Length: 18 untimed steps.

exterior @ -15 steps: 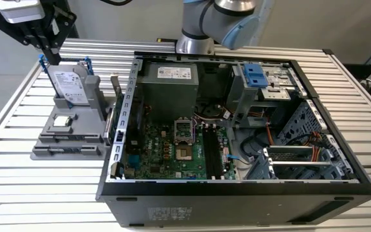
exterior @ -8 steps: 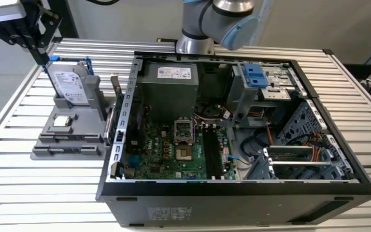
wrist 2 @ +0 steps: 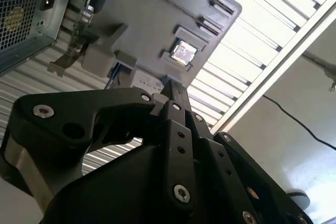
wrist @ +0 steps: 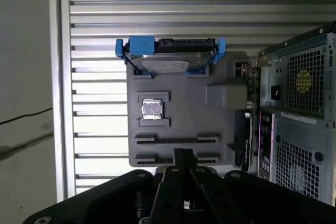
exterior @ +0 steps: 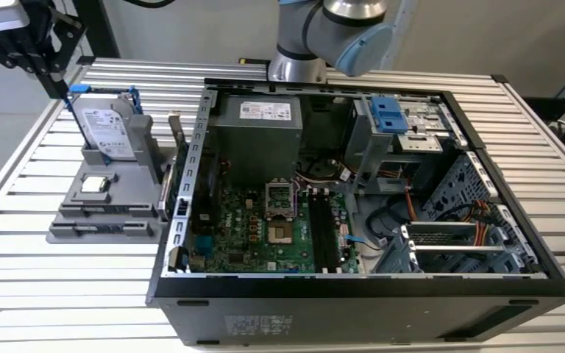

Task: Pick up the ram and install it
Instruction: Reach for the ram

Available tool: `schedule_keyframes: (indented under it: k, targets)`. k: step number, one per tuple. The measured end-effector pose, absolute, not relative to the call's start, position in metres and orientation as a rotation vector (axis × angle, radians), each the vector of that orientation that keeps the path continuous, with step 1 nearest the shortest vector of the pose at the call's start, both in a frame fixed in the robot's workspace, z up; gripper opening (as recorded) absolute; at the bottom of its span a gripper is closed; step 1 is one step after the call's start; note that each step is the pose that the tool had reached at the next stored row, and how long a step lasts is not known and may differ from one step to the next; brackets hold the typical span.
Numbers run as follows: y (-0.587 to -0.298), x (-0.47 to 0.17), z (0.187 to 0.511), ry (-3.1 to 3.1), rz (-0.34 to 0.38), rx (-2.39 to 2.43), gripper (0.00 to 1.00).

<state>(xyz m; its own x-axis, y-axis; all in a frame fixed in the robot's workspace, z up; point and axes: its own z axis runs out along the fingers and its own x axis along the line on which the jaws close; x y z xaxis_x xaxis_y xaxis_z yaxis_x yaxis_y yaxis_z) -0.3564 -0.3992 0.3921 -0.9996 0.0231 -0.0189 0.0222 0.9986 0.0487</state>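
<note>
While the pincer (wrist: 184, 155), pressed together, hangs above the grey tray (wrist: 184, 109), slatted table (wrist: 100, 109) spreads beyond its edges.

The tabletop (exterior: 18, 243) is ribbed pale metal with a dull sheen; the holder (wrist: 184, 116) on it is smooth matt grey plastic. The hard drive (exterior: 106, 129) shows glossy silver metal in a blue plastic frame (wrist: 142, 45), and the pincer (wrist 2: 176, 93) is matt black.
</note>
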Motion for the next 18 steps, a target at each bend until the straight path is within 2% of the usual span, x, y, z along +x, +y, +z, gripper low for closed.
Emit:
schedule_keyframes:
  k: [18]
  targets:
    - [-0.434, -0.356, 0.392, 3.121, 0.076, 0.023, 0.00]
